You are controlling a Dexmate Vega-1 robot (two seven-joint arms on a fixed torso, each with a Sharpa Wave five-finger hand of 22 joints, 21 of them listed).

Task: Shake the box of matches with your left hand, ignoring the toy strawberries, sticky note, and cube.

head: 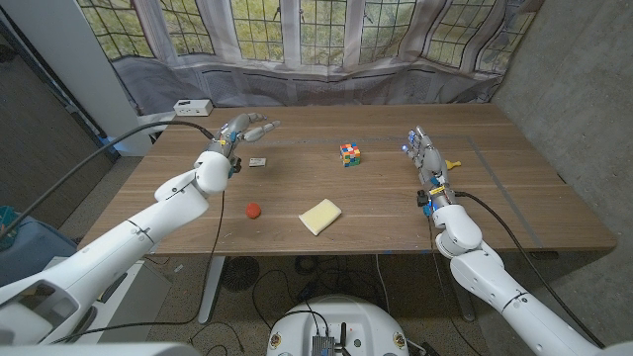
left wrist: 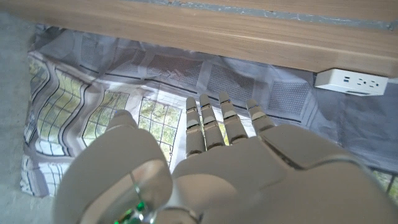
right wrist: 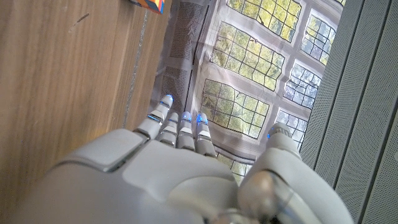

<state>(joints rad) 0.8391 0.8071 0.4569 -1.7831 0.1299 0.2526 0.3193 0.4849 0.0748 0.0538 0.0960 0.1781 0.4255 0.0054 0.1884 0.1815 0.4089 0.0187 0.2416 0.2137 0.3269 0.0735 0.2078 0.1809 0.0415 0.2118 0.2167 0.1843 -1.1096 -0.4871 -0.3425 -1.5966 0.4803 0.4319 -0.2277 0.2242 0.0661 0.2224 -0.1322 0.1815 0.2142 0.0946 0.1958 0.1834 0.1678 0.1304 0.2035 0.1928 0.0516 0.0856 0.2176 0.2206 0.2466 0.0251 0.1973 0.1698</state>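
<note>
Fingers of the left hand reach out spread and hold nothing near the table's far left corner, with the small box of matches lying on the wood just beside that hand, toward the near edge. A toy strawberry and a yellow sticky note pad lie nearer the front edge, and a colour cube sits mid-table. Toward the right edge the right hand stands with fingers straight, close together and empty, just beside a small yellow thing.

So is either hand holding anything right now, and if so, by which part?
Nothing is held. The left hand hovers open above the matchbox with its fingers spread, and the right hand is open too, holding nothing.
</note>
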